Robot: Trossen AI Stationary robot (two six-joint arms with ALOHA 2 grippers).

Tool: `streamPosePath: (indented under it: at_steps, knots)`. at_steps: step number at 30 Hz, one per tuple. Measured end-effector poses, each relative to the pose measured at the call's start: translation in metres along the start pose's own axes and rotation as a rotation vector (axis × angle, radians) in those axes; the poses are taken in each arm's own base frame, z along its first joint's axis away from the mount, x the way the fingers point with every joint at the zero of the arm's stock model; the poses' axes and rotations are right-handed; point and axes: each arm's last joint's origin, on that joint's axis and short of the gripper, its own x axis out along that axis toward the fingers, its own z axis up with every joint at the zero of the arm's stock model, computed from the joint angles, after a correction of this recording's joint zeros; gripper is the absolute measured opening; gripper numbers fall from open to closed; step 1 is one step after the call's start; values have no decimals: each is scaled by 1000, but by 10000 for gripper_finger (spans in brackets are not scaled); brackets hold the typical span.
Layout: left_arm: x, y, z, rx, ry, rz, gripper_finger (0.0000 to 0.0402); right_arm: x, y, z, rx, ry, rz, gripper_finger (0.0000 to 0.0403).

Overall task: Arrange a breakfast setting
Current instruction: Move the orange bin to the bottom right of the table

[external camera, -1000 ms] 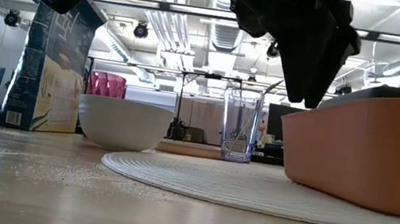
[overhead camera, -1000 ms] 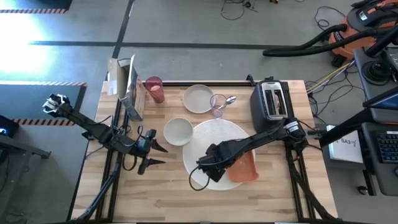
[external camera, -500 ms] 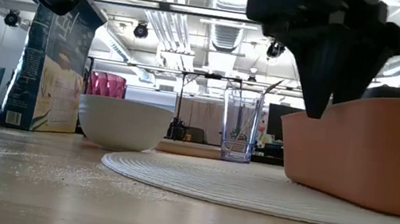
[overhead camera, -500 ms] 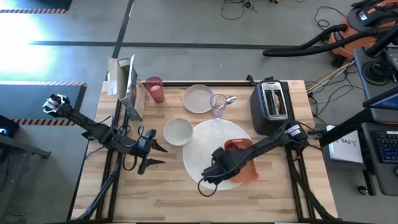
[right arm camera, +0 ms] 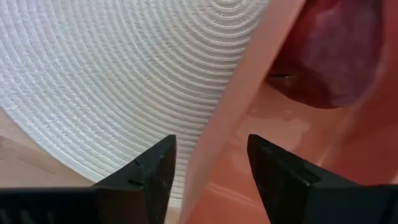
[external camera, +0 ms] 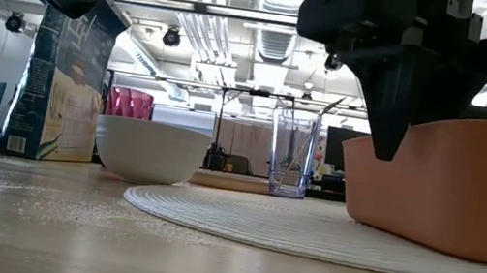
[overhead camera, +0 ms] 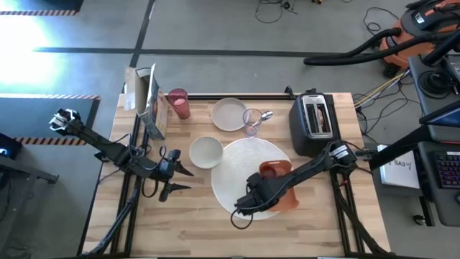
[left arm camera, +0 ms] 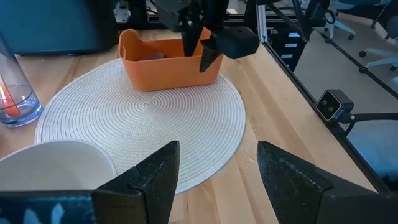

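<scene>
Orange plastic bin (overhead camera: 282, 188) sits on the white woven placemat (overhead camera: 241, 167), and the right gripper (right arm camera: 208, 163) straddles its wall with fingers parted, one outside over the weave, one inside, not clamped. Just beyond the inner finger, a red fruit (right arm camera: 333, 53) lies in the bin. Left gripper (left arm camera: 214, 177) hovers released over the tabletop (overhead camera: 187, 223), the white bowl (overhead camera: 206, 152) between it and the placemat.

Bright, even light from overhead.
Ceiling lamps glare behind me in the low view; my right wrist picture is close and soft.
</scene>
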Motion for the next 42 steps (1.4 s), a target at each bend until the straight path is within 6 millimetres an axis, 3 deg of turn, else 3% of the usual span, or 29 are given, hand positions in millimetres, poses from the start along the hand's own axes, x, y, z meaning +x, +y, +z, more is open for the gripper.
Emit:
streamPosePath:
  at_steps: [15, 24, 31, 36, 42]
  knots:
    - [0, 0, -1, 9, 10, 2, 199, 4, 2, -3, -58, 81, 36, 16]
    - [0, 0, -1, 28, 13, 2, 199, -9, -1, -14, -82, 150, 72, 8]
    - [0, 0, -1, 27, 11, 2, 199, -34, -13, -48, 44, 143, 69, 8]
    - [0, 0, -1, 27, 11, 6, 199, -38, -16, -79, 148, 156, 40, 8]
    - [0, 1, -1, 27, 10, 14, 199, -40, -17, -87, 146, 314, 10, 8]
